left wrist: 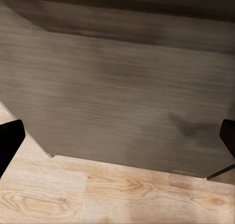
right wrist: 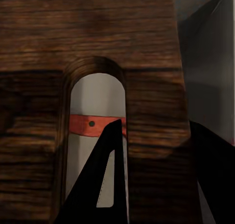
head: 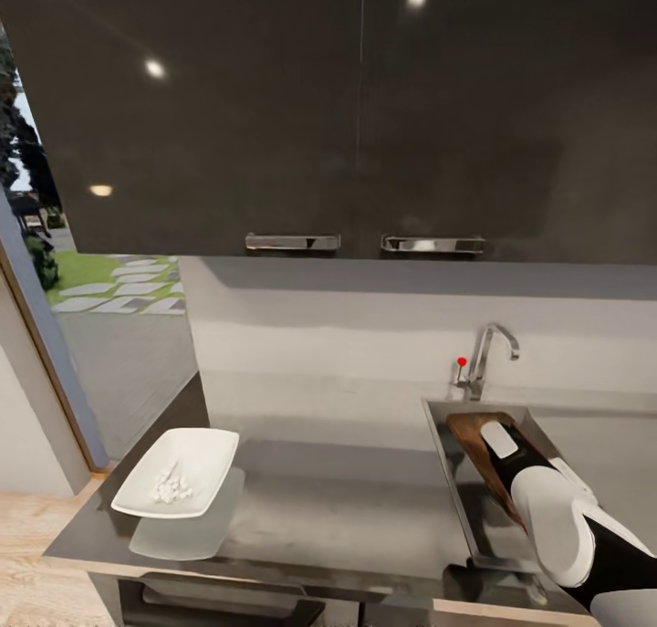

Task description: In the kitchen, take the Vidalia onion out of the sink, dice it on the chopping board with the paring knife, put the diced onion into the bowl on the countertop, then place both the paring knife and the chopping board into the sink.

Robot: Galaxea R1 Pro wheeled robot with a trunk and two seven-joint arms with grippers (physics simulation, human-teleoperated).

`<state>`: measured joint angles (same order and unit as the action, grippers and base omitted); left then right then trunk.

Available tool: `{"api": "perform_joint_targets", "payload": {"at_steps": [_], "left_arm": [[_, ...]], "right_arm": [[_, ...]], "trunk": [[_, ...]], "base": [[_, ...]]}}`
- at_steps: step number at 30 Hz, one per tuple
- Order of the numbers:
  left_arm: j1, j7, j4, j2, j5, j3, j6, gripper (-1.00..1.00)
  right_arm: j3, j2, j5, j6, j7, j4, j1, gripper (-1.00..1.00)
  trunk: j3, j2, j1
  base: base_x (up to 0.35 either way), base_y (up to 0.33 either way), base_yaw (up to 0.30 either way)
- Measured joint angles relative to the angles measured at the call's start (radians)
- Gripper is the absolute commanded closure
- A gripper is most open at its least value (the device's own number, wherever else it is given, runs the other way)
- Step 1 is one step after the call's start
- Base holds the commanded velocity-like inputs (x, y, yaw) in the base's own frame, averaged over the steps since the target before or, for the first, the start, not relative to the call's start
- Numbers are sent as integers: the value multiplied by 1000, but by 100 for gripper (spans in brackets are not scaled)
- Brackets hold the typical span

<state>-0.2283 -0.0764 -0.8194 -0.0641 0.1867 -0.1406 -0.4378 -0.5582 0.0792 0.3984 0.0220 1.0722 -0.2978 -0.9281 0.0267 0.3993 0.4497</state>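
The right gripper (right wrist: pixel 152 170) is reaching down into the sink (head: pixel 444 454) and its fingers are clamped on the chopping board (head: pixel 470 431) at the end with the slot hole. The board is leaning inside the sink. Something red is peeking through the hole. The bowl (head: pixel 196 467) is sitting on the table (head: pixel 338 508) with little white bits inside. The left gripper (left wrist: pixel 117 141) is hanging with its fingers apart near the wooden floor (left wrist: pixel 98 194).
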Motion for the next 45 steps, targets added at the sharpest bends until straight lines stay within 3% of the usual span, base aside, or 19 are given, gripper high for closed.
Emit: {"api": "perform_joint_targets", "payload": {"at_steps": [24,29,45], "left_arm": [[0,0,-2,0,0,0,-1,-100],[-1,0,-2,0,0,0,0,-100],[0,0,-2,0,0,0,0,-100]], "right_arm": [[-1,1,-2,16,-11,16,1,100],[-1,3,-2,16,-43,16,3,100],[-5,29,-1,49,-58,53,9,100]], "trunk": [[-37,-1,0],[-44,-1,0],[-69,-2,0]], "base": [[92,-51,39],[11,-9,66],[0,0,-106]]}}
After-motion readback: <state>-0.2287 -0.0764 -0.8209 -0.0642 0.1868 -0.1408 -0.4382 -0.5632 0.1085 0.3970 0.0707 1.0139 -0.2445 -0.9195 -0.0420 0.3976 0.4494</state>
